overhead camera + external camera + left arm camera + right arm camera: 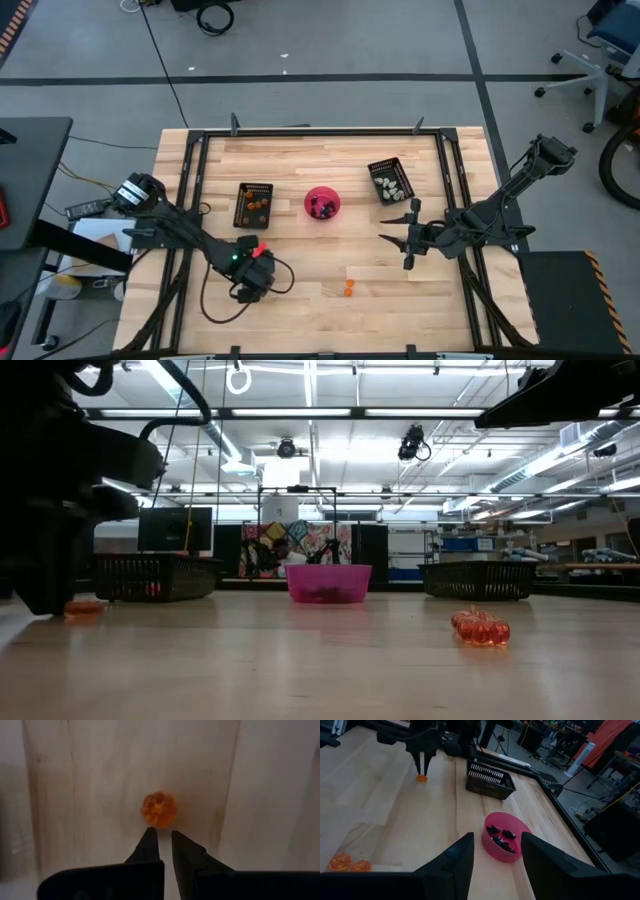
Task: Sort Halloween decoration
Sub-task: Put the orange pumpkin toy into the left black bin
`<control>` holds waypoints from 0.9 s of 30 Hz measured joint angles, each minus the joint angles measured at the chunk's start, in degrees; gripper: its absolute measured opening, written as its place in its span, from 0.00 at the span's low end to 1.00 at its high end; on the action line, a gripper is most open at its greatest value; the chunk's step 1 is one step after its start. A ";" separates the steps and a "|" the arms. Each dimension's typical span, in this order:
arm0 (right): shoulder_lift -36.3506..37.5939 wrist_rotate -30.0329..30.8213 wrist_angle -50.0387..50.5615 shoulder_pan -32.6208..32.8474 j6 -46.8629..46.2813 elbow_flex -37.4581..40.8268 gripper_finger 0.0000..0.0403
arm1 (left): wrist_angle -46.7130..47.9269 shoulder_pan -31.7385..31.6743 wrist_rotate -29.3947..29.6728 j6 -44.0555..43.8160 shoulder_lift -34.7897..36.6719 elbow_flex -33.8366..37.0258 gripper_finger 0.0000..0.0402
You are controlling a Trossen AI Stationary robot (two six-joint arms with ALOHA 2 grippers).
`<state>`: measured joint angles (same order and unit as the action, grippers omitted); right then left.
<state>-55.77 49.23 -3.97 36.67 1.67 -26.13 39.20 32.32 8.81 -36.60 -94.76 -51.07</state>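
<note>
Left gripper pointing down, fingers together just above an orange trinket; right gripper hovering spread apart.

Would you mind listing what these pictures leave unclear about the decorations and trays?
- Left tray, low view: its mesh wall hides most of the contents.
- Right tray, high view: the whitish pieces are too small to count.
- Pink bowl, low view: its wall blurs the black trinkets inside.
- Orange trinket, left wrist view: blurred, and whether the left end effector touches it is unclear.
- Two orange trinkets, right wrist view: partly covered by the right end effector.
</note>
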 joint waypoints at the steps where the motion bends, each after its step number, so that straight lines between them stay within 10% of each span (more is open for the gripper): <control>1: 0.00 0.01 0.00 0.00 0.00 0.00 0.41 | -0.47 -0.25 0.48 0.63 -0.51 -0.04 0.03; 27: 0.02 0.15 0.07 0.00 0.00 0.02 0.41 | -28.60 -8.45 13.65 16.30 -4.61 -0.99 0.03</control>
<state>-55.75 49.39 -3.90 36.67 1.67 -26.11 10.59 23.87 22.45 -20.30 -99.37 -52.05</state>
